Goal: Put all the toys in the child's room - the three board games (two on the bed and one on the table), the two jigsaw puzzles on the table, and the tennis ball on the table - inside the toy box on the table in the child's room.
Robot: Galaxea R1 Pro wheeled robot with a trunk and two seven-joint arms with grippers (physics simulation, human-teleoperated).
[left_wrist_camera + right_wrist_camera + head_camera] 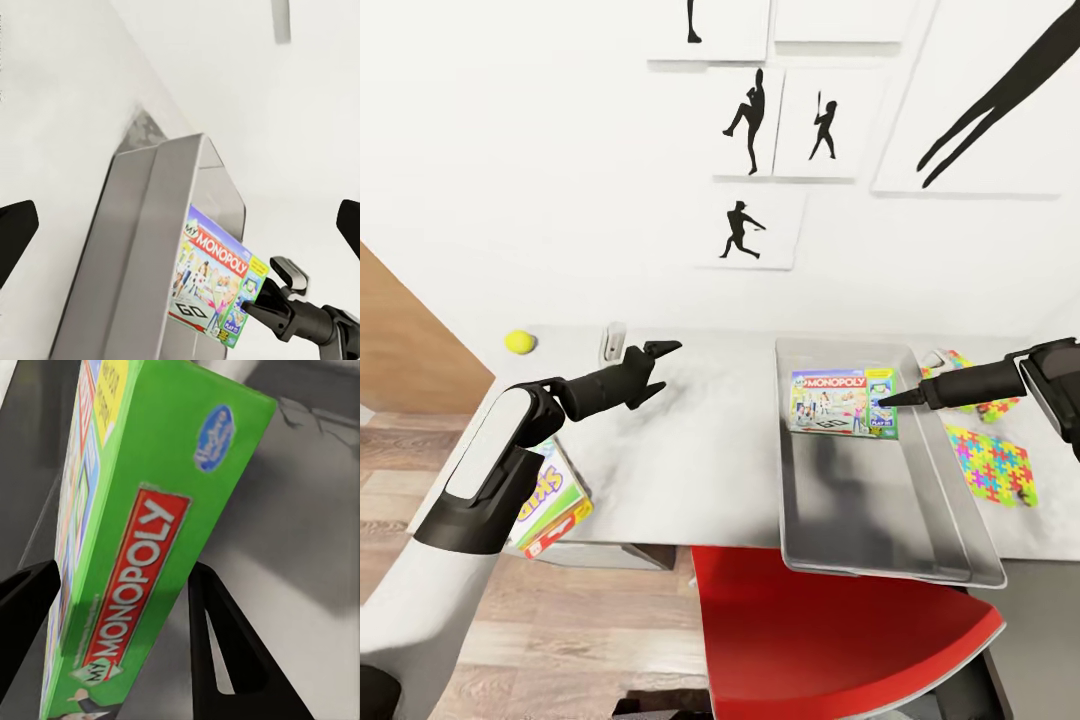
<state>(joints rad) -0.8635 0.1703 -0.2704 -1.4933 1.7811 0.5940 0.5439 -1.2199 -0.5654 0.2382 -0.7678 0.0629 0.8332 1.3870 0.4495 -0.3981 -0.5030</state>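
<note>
The surface, pale grey, is seen running from 9 to 3 o'clock in the head view, its near edge exposed between the toy box and the left arm. A wide bare stretch is noted at its centre. The toy box is set at 3 o'clock of centre, its near rim at or slightly past the surface's front edge above a red chair.

The Monopoly game is held over the far end of the toy box, gripped at its right edge by the right hand, whose fingers are closed on either side of the green side panel. Open floor of the bin is seen below and nearer than the game.

The Skip-Bo game is observed at 8 o'clock, overhanging the surface's left front corner. Two jigsaw puzzles lie just right of the bin. The left hand is recorded spread wide and empty above the bare surface. The tennis ball rests at 10 o'clock, near the far left corner.
</note>
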